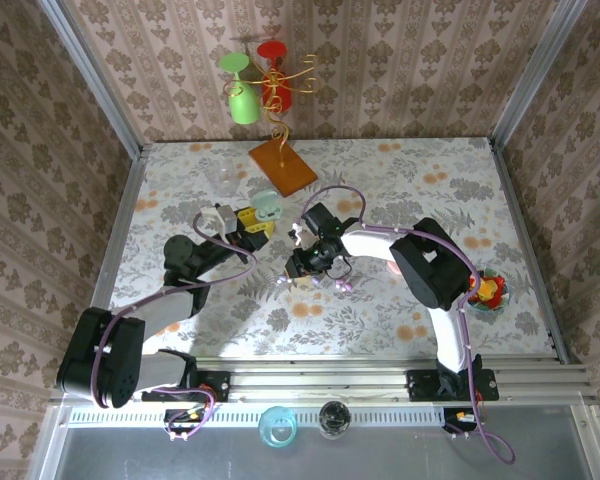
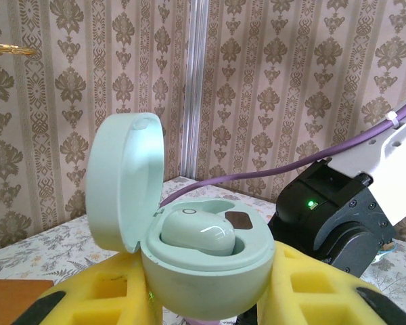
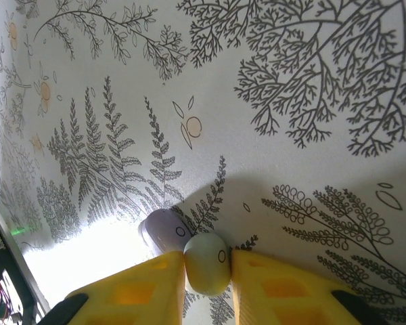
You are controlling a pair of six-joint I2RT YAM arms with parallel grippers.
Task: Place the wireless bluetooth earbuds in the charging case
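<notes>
1. Right gripper (image 3: 208,272), low in the middle of its wrist view, is clamped on a pale earbud (image 3: 206,263), one yellow finger pressed against each side.
2. Left gripper (image 2: 206,284) is squeezed tight around the mint charging case (image 1: 267,206), holding it upright above the table (image 1: 430,180).
3. Seen from above, the case sits a little left of the frame's middle. The right gripper is just below and to the right of it, near but not touching.
4. From the left wrist, the lid (image 2: 125,183) stands open at the left. A mint earbud (image 2: 196,233) already lies in one well, and the other well (image 2: 238,220) beside it looks free.
5. A lilac earbud (image 3: 164,229) lies on the table just up and left of the pale one, touching it or nearly so.
6. My guess is the pale earbud must travel up and left in the overhead frame to the case, then go down into the free well on its right side. The right arm is the one carrying it.
</notes>
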